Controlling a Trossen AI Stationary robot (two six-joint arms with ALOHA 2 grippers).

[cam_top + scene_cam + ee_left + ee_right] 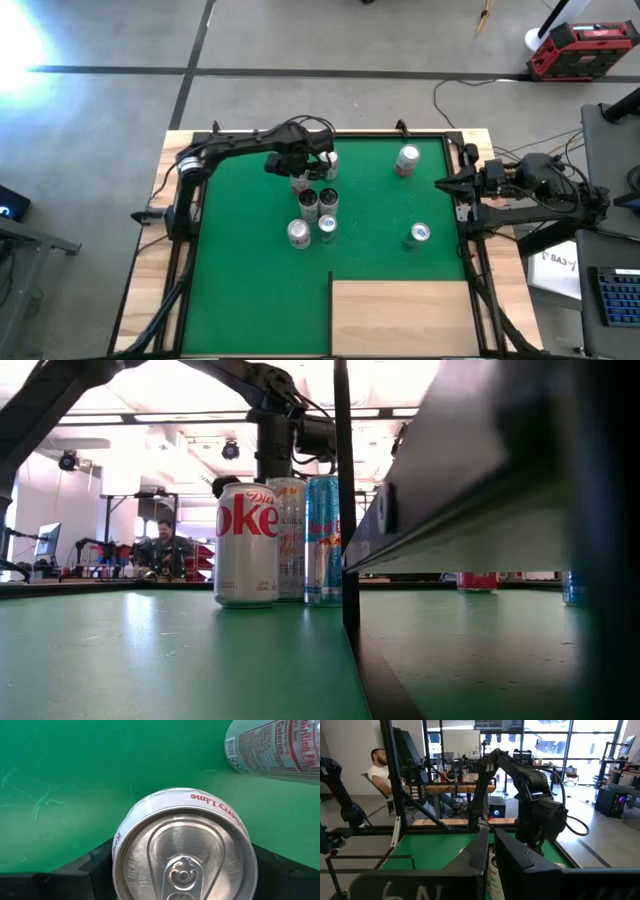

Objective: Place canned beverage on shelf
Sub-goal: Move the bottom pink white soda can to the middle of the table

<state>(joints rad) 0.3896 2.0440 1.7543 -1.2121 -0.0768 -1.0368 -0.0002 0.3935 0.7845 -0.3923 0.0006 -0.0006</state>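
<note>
A white can [185, 820] with red "Lime" lettering stands upright between the fingers of my left gripper [298, 172], which points straight down over the far middle of the green mat [240, 280]. The gripper is shut on this can. The shelf [400, 318], a pale plywood panel, lies flat at the mat's near right corner. My right gripper [442, 183] waits shut at the table's right edge, pointing level over the mat, and touches nothing. My left gripper holds the can by two opposite sides of its wall, just below the top rim [119, 851], pinched between the two fingers [90, 867]. The fingers come from above, pointing down. The can stays upright, tab up; whether its base rests on the mat is hidden.
Several other cans stand close by: a cluster [318, 203] just nearer than the gripper, two [298, 233] nearer still, one at the far right [407, 160], one at the right [418, 235]. A can [272, 747] shows beside the held one. A person sits beyond the table.
</note>
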